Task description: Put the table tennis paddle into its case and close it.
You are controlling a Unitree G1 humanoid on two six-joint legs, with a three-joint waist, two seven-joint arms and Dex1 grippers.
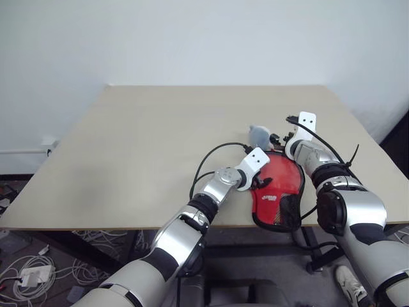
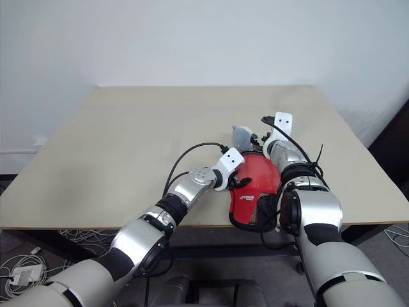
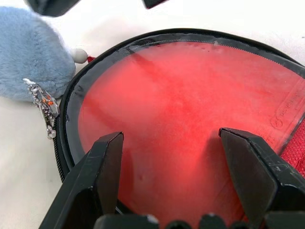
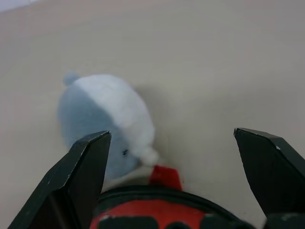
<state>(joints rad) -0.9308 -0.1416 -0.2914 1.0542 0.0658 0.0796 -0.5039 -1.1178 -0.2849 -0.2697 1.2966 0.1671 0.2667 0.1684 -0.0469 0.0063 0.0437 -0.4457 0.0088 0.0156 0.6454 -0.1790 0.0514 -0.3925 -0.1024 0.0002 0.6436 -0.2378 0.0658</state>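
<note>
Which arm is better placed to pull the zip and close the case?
Probably the right: its open end effector faces the blue plush zip charm at the case rim. The open left one hovers over the paddle face.

Lower centre-right, the case (image 1: pixel 276 195) is red with black edging, a white logo and a black patch. Above it sits a pale blue-and-white plush charm (image 4: pixel 107 126). The table (image 1: pixel 140 147) is beige.

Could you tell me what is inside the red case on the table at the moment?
The paddle's red rubber face shows through the case's clear window, ringed by its black edge. The handle is covered.
</note>
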